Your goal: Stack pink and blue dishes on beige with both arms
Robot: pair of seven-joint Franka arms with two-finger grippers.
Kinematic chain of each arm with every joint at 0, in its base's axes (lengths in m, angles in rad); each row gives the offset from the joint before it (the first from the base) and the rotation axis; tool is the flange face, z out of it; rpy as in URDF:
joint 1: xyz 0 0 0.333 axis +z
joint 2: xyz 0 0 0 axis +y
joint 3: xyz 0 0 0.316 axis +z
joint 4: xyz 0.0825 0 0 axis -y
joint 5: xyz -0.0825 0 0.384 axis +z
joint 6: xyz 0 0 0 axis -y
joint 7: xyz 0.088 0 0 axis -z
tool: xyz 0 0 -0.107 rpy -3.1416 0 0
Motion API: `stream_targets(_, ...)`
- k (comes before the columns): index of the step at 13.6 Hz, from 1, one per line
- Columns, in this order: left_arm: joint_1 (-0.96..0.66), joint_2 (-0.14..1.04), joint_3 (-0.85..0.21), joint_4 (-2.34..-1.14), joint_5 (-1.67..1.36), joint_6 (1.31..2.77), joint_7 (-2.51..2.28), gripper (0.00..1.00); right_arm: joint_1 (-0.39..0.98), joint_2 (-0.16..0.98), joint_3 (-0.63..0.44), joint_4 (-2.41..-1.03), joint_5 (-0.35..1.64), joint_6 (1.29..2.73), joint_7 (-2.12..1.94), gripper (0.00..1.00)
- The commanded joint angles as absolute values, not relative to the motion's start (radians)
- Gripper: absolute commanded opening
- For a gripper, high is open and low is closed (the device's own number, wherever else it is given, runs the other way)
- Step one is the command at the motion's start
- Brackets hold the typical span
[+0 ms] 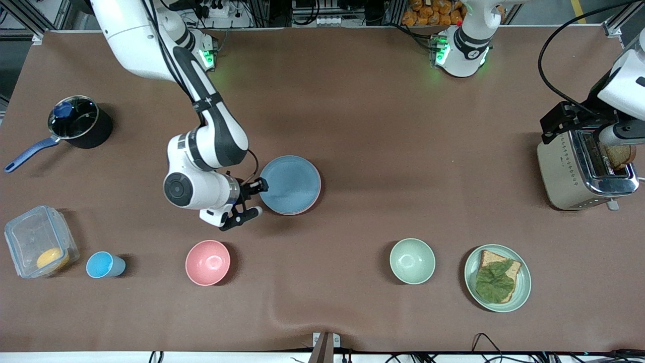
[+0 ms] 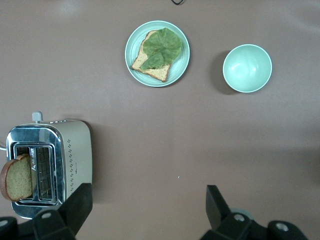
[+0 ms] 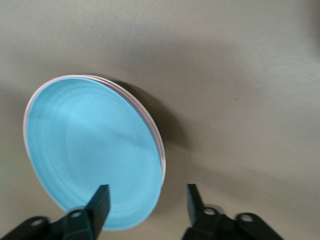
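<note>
Nearest the front camera, one row is laid out on the brown bench: one clear lidded box holding something orange, one small blue cup, one deep pink bowl, one pale green bowl, and one pale green plate bearing a slice of bread with a leaf.

Farther from the camera, near mid-bench, one stack of plates is seen lying flat. The blue plate is on top; being round, it shows no long axis and faces upward. Under it only a thin pink rim and a paler rim are exposed at the edge in the right wrist view, so the lower plates are almost wholly hidden.

The right tool is held at the stack's edge toward the right arm's end of the bench, fingers spread apart and gripping nothing; whether a finger touches the rim cannot be made out.

Farther still are one dark saucepan with a blue handle, and one toaster with one slice of toast standing in it.

The left tool is held over the bench beside the toaster, fingers wide apart and empty; in the front view it is cut off at the frame edge.
</note>
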State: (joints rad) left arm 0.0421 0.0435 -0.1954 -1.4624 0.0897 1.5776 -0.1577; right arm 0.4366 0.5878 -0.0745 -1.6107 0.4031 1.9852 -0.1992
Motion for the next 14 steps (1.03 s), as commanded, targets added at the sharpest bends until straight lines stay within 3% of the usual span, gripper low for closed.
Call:
stream_targets(1, 0.041, 0.034, -0.193, -1.468, 0.075, 1.572, -0.141, 1.0, 0.433, 0.51, -0.127, -1.557, 0.344, 1.853, -0.198, 1.0)
stream_targets(5, 0.044, 0.034, -0.193, -1.47, 0.08, 1.569, -0.14, 1.0, 0.433, 0.384, -0.218, -1.539, 0.255, 1.737, -0.201, 1.0)
stream_targets(9, 0.041, 0.032, -0.193, -1.47, 0.089, 1.569, -0.144, 1.0, 0.416, 0.295, -0.293, -1.419, 0.169, 1.52, -0.198, 1.0)
stream_targets(12, 0.041, 0.032, -0.193, -1.47, 0.087, 1.569, -0.144, 1.0, 0.309, 0.195, -0.221, -1.443, 0.076, 1.428, -0.204, 1.0)
stream_targets(14, 0.041, 0.031, -0.195, -1.468, 0.086, 1.557, -0.144, 1.0, 0.186, 0.134, -0.099, -1.443, 0.011, 1.408, -0.203, 1.0)
